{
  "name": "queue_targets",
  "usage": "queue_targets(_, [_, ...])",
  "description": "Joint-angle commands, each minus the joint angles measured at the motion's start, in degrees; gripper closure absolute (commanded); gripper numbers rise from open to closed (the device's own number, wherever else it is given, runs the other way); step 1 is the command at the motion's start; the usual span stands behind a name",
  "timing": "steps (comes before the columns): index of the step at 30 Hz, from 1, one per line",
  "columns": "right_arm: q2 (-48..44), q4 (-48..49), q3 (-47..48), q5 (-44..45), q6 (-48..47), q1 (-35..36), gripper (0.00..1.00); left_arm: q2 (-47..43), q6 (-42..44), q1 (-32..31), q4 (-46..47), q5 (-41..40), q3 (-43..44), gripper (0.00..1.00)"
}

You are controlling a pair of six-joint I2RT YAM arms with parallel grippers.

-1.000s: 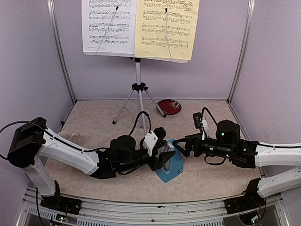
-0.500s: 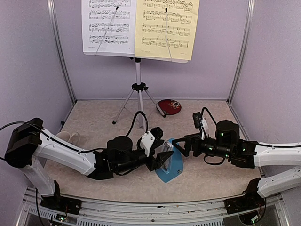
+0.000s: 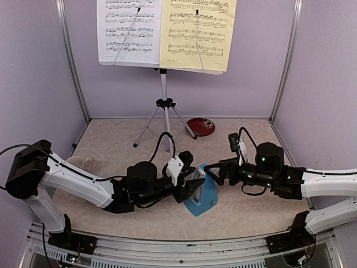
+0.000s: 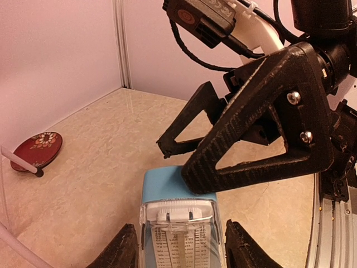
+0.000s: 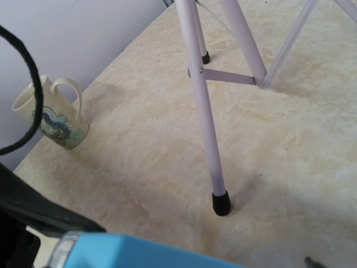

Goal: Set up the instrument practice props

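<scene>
The white music stand [image 3: 163,103] stands on its tripod at the back, with a white sheet [image 3: 129,30] and a yellow sheet [image 3: 198,33] on it. The blue metronome [image 3: 205,198] sits mid-table. My left gripper [image 3: 194,187] straddles its clear cover [image 4: 181,234]. Its fingers [image 4: 120,251] stand close on either side, with a thin gap showing on the right. My right gripper [image 3: 211,174] is open wide, and one finger [image 4: 251,151] lies over the metronome's blue top [image 4: 167,187]. The right wrist view shows a blue edge [image 5: 139,254] and tripod legs [image 5: 209,128].
A red plate [image 3: 201,127] lies at the back, right of the tripod. A patterned mug [image 3: 82,162] stands by the left wall, also seen in the right wrist view [image 5: 50,120]. Purple walls enclose three sides.
My left gripper has slid slightly left along the metronome and its jaws have narrowed a little. The right arm has stayed where it was.
</scene>
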Motion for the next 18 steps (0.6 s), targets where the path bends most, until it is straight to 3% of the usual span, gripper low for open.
queue_targets(1, [1.2,-5.3,-2.1,2.0,-0.7,-0.4,0.05,-0.3,-0.1,0.1,1.3,0.1,1.3,0.5])
queue_targets(9, [1.3,-5.1,-2.3,1.7,-0.6,-0.3,0.05,-0.2,-0.5,0.3,0.9,-0.1,1.6,0.44])
queue_targets(18, [1.6,-4.8,-2.3,1.6,-0.6,-0.4,0.05,-0.4,0.1,0.4,0.4,0.4,1.8,0.51])
